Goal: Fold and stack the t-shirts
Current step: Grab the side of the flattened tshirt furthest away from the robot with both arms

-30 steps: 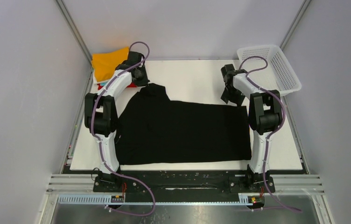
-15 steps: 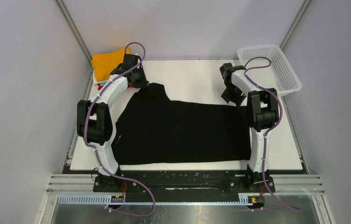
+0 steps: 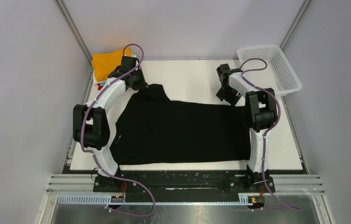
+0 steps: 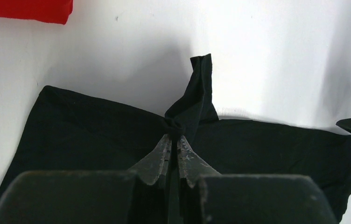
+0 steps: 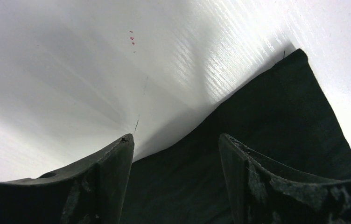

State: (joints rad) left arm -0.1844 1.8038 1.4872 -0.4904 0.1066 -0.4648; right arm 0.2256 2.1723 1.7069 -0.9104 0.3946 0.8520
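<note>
A large black t-shirt lies spread across the white table, folded lengthwise. My left gripper is at its far left corner, shut on a pinched fold of the black cloth, which sticks up past the fingertips. My right gripper is open over the shirt's far right corner, its jaws straddling the cloth's edge. A folded orange t-shirt tops a stack at the far left corner; a red one shows beneath it.
A white plastic mesh basket stands at the far right corner, just behind my right arm. Grey walls close in on both sides. The table's far edge runs behind both grippers.
My left arm has swung outward to the left, its gripper still holding the shirt's corner. My right gripper has shifted slightly left and back at the far right corner.
</note>
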